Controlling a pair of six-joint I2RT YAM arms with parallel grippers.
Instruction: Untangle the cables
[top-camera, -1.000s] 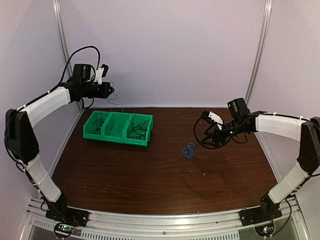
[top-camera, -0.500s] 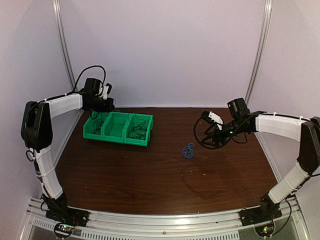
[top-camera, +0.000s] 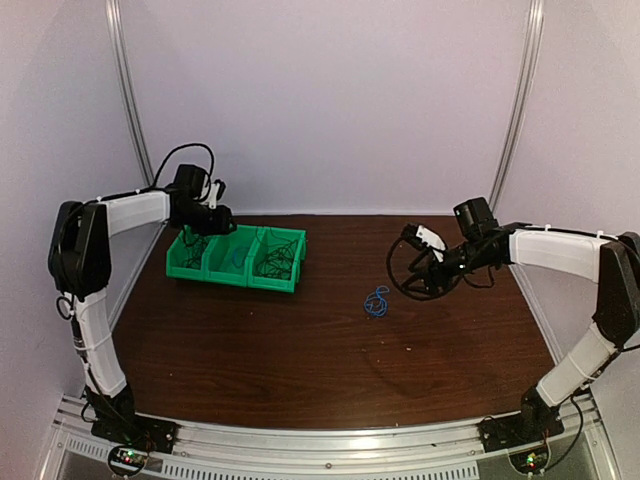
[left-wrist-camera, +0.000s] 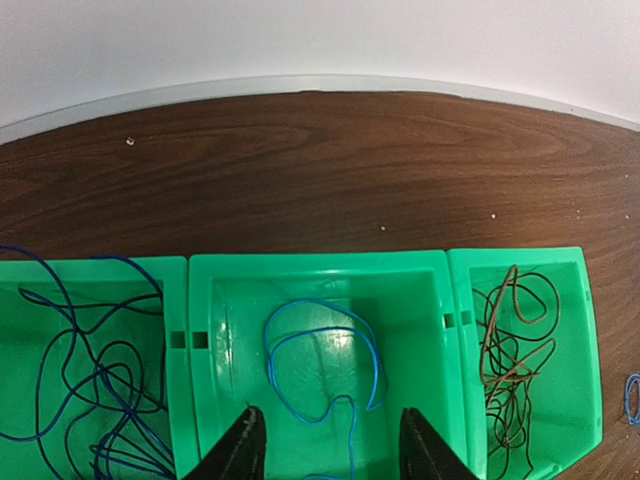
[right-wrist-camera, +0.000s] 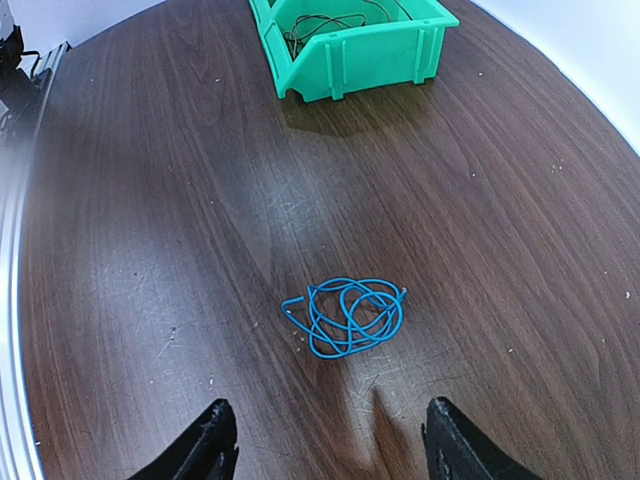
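You're holding L jaws spread over blue wire in mid slot of green bin; R jaws spread above blue coil on counter.

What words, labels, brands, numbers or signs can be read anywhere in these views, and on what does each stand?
None can be read.
The green bins carry no label or number.
The table has no sticker or print.
The white arm covers show no brand.
The lit circuit boards at the arm bases are too small to show any lettering.
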